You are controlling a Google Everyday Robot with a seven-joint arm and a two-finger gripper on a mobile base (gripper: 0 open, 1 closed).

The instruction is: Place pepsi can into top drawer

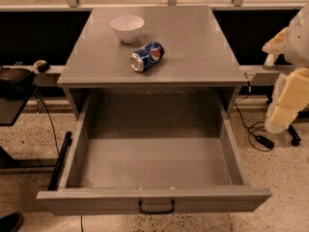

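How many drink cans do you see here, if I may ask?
1. The pepsi can lies on its side on the cabinet top, near the white bowl. The gripper is at the right edge, beside the cabinet.

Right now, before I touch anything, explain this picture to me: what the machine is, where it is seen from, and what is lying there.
There is only one picture. It looks down at the front of a grey cabinet; where the camera is mounted is not on record. The pale jointed shape at the right edge is the robot's arm. Its pincer is beside the cabinet, well away from the can. On the cabinet top a pepsi can lies on its side. A white bowl stands just behind it, not touching it. The top drawer is pulled out. The can is not yet in it.
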